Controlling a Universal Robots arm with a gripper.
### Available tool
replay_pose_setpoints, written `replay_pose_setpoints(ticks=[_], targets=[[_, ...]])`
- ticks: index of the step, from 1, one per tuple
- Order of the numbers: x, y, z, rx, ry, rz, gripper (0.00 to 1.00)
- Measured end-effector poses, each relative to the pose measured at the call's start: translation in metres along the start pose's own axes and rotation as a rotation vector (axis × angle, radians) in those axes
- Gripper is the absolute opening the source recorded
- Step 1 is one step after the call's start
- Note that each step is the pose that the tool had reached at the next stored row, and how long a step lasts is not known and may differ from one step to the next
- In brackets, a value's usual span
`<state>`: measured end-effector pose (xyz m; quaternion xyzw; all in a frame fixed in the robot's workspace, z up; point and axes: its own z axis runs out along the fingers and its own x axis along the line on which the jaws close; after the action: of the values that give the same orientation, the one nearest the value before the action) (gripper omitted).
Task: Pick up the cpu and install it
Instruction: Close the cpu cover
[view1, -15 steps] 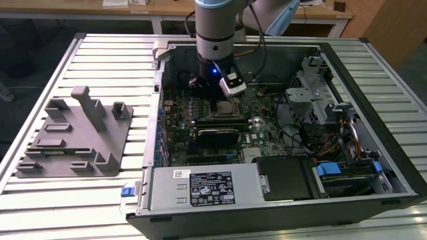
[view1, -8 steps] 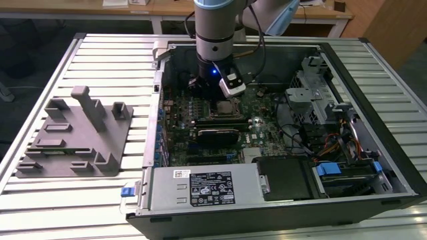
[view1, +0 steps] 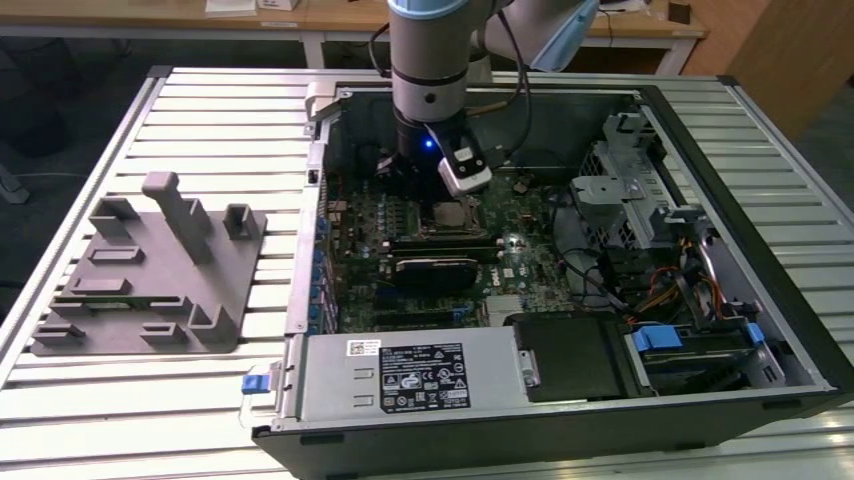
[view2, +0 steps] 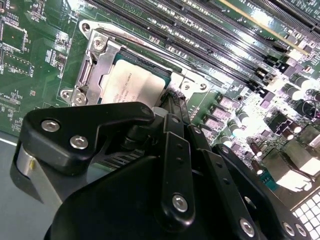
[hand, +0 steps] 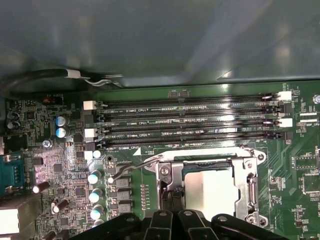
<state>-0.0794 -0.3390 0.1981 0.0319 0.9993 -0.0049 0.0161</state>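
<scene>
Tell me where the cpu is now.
In both wrist views the cpu lies inside the metal socket frame on the motherboard, beside the memory slots.

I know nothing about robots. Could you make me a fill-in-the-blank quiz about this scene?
1. The cpu sits in the square metal-framed ___ on the board.
2. That board is ___ in colour.
3. In the exterior view, the grey plate lies on the view's ___ side of the case.
4. The arm reaches into the case from ___.
Missing words: socket; green; left; above.
</scene>
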Motion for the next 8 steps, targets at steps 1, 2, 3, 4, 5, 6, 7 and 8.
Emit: replay_pose_setpoints(ticks=[1,2,3,4,5,6,7,8], targets=[[0.0000,-0.0003,0.0000,0.0000,0.0000,0.000,0.11],[-0.0001,-0.0007,0.0000,0.0001,0.0000,0.000,0.11],[0.0000,-0.0009,0.0000,0.0001,0.0000,0.000,0.11],[-0.0001,-0.0010,0.0000,0.0001,0.0000,0.000,0.11],[-0.0001,-0.0010,0.0000,0.0001,0.0000,0.000,0.11],[-0.0001,-0.0010,0.0000,0.0001,0.0000,0.000,0.11],[-0.0001,-0.0011,0.0000,0.0001,0.0000,0.000,0.11],[-0.0001,-0.0011,0.0000,0.0001,0.0000,0.000,0.11]])
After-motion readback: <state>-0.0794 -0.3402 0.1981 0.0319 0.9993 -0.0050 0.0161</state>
